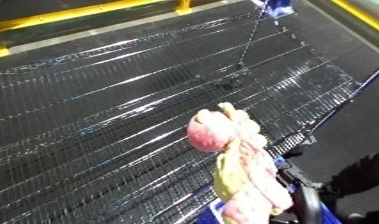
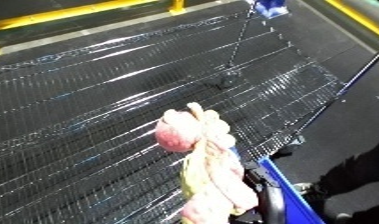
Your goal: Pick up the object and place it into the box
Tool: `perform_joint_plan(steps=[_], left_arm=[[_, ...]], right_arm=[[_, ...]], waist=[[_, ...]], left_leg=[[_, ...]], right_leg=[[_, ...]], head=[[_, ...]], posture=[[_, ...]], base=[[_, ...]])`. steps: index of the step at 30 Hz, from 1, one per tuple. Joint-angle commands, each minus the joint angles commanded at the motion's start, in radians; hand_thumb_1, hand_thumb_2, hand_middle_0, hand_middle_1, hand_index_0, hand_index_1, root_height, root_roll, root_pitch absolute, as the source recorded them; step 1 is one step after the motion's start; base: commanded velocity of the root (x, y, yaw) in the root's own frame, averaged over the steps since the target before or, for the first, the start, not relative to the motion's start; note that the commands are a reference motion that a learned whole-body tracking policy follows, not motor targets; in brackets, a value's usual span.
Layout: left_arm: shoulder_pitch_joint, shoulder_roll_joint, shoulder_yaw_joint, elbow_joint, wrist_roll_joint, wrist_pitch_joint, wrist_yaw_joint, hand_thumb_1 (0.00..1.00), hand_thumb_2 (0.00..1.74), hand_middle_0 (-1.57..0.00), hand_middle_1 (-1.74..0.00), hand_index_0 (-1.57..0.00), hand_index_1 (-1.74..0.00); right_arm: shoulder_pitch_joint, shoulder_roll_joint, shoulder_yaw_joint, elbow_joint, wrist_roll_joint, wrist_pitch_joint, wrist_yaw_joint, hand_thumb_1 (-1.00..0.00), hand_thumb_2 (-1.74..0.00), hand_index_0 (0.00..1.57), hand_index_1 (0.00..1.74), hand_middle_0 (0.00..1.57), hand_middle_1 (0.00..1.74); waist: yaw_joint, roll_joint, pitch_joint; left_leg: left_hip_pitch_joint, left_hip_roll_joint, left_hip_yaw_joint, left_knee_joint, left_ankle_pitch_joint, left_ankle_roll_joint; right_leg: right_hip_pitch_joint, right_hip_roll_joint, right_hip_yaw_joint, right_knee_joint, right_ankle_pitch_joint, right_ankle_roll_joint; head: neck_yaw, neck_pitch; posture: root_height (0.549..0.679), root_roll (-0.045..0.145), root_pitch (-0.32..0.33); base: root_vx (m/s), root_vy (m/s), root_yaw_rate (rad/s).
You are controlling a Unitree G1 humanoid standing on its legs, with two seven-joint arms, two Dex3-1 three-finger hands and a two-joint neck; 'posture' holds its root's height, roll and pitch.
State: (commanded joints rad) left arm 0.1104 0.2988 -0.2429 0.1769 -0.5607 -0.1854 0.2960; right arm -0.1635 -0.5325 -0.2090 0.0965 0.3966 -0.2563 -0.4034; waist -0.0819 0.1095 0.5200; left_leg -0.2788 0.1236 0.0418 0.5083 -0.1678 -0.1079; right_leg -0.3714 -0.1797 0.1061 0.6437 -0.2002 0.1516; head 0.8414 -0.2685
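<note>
pink-and-yellow soft object (image 1: 243, 170) is hanging lower centre over the wire-mesh bin (image 1: 123, 115) — a black robot hand showing behind it, but grip state cannot be told.

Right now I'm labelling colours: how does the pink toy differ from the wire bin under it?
The pink toy is soft-looking, pale pink and yellowish, and lumpy; the wire bin is dark, glossy mesh in straight lines. The toy is narrow and takes up little of the view; the bin fills most of it. A black robot hand shows behind the toy.
</note>
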Motion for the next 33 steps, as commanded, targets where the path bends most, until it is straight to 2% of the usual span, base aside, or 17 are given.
perform_joint_plan(steps=[5,9,14,24,33], left_arm=[[-0.002,-0.013,0.001,0.009,0.003,0.005,0.0,1.0,1.74,-1.57,-1.74,-1.57,-1.74],[-0.006,-0.024,0.0,0.02,0.0,0.004,0.0,1.0,1.74,-1.57,-1.74,-1.57,-1.74],[-0.017,-0.028,-0.004,0.028,0.004,-0.005,-0.006,1.0,1.74,-1.57,-1.74,-1.57,-1.74],[-0.021,-0.019,-0.027,0.039,0.011,-0.013,-0.022,1.0,1.74,-1.57,-1.74,-1.57,-1.74],[-0.02,-0.001,-0.019,0.039,0.026,-0.013,-0.036,1.0,1.74,-1.57,-1.74,-1.57,-1.74]], right_arm=[[0.061,0.026,-0.104,-0.046,-0.046,-0.023,-0.062,-1.0,-1.74,1.57,1.74,1.57,1.74],[0.081,0.054,-0.155,-0.028,-0.021,-0.046,-0.095,-1.0,-1.74,1.57,1.74,1.57,1.74],[0.08,0.047,-0.209,0.033,0.011,-0.069,-0.13,-1.0,-1.74,1.57,1.74,1.57,1.74],[0.075,0.01,-0.294,0.123,-0.008,-0.073,-0.209,-0.5,-0.87,0.79,0.87,0.79,0.87],[0.099,-0.015,-0.311,0.173,-0.047,-0.05,-0.217,-0.05,-0.09,0.08,0.09,0.08,0.09]], waist=[[-0.046,0.012,0.0],[-0.073,0.023,0.0],[-0.101,0.045,-0.002],[-0.14,0.085,-0.018],[-0.134,0.087,-0.032]], left_leg=[[0.044,0.003,0.017,-0.013,-0.001,0.0024],[0.081,0.005,0.03,-0.036,0.002,0.0025],[0.121,0.001,0.042,-0.064,0.007,0.002],[0.147,-0.01,0.062,-0.083,0.007,0.0016],[0.145,-0.005,0.065,-0.087,0.01,-0.0002]], right_leg=[[0.03,0.0056,0.013,-0.019,0.002,0.0003],[0.058,0.009,0.021,-0.047,0.009,0.0005],[0.089,0.009,0.028,-0.071,0.014,0.0028],[0.107,0.0061,0.038,-0.09,0.018,0.0034],[0.112,0.0099,0.036,-0.098,0.015,0.0048]], head=[[0.036,-0.066],[0.046,-0.097],[0.075,-0.117],[0.083,-0.142],[0.059,-0.143]], posture=[[0.642,0.069,-0.095],[0.644,0.073,-0.109],[0.647,0.078,-0.123],[0.651,0.088,-0.123],[0.653,0.087,-0.116]], base=[[0.023,0.027,-0.16],[0.015,0.013,-0.15],[0.022,0.018,-0.085],[0.016,0.024,-0.059],[0.008,-0.012,-0.003]])
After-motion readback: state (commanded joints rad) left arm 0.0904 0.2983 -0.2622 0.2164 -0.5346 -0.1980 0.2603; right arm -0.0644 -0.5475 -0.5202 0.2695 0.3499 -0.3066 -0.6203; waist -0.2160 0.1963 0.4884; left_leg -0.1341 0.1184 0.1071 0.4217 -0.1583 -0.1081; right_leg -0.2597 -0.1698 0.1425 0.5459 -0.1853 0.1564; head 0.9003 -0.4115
